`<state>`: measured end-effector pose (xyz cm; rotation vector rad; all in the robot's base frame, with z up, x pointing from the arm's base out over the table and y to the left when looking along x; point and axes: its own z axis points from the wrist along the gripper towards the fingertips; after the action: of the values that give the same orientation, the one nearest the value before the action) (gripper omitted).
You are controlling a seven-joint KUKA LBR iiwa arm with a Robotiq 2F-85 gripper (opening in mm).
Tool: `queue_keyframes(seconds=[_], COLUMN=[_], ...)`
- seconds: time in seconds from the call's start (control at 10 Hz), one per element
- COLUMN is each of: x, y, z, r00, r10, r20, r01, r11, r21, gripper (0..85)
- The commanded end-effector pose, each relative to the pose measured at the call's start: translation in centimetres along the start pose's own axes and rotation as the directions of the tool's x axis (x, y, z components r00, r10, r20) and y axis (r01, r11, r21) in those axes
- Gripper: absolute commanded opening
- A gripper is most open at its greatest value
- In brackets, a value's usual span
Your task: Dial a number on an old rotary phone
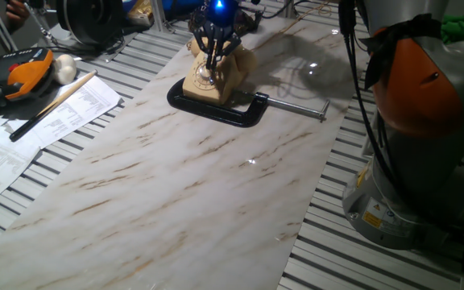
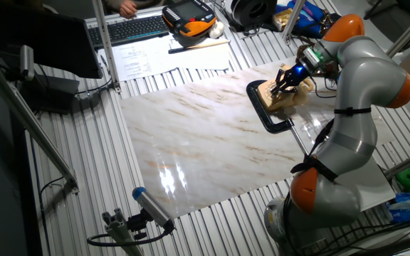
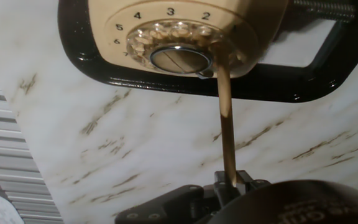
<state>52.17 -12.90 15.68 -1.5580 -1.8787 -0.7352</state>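
In the hand view the jaws are clenching a thin wooden stick (image 3: 226,124) at their centre; the gripper (image 3: 229,183) is showing only as dark hardware at the bottom edge, so the grasp is being read from the stick rising out between the two black pads. The stick is running straight ahead of the jaws, its long axis almost in line with the hand's own axis, and its far tip is landing at the lower right rim of the dial (image 3: 180,43), just beside the silvery centre cap and apparently in or at a finger hole below the printed 2; exact seating in the hole cannot be told. The old rotary phone (image 1: 216,72) is lying directly beyond the stick tip, its sloped face turned toward the jaws, digits 5, 4, 3, 2 reading left to right along the far side of the dial. The black C-clamp (image 1: 220,109) is wrapping around the phone's base on the marble bench (image 1: 200,185), its screw bar extending to the right of the jaws. Judgement: the coming move is turning on the tip sitting off-centre, to the right of the hub, so the sweep needs to be an arc about the hub rather than a straight push. Beyond the phone, papers and tools are lying well apart.
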Motion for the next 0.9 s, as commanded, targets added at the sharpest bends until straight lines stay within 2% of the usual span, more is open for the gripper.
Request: queue_keyframes(seconds=[0.0, 0.2, 0.6, 0.8], x=[0.0, 0.1, 0.7, 1.8], y=[0.0, 0.1, 0.3, 0.7], z=[0.1, 0.4, 0.4, 0.3], r00=[1.000, 1.000, 1.000, 1.000], r10=[-0.005, -0.014, -0.012, 0.003], r20=[-0.002, -0.019, -0.017, 0.015], r01=[0.005, 0.014, 0.012, -0.002], r11=[1.000, 1.000, 1.000, 1.000], r21=[-0.008, -0.020, -0.024, -0.024], gripper=[0.0, 0.0, 0.0, 0.0])
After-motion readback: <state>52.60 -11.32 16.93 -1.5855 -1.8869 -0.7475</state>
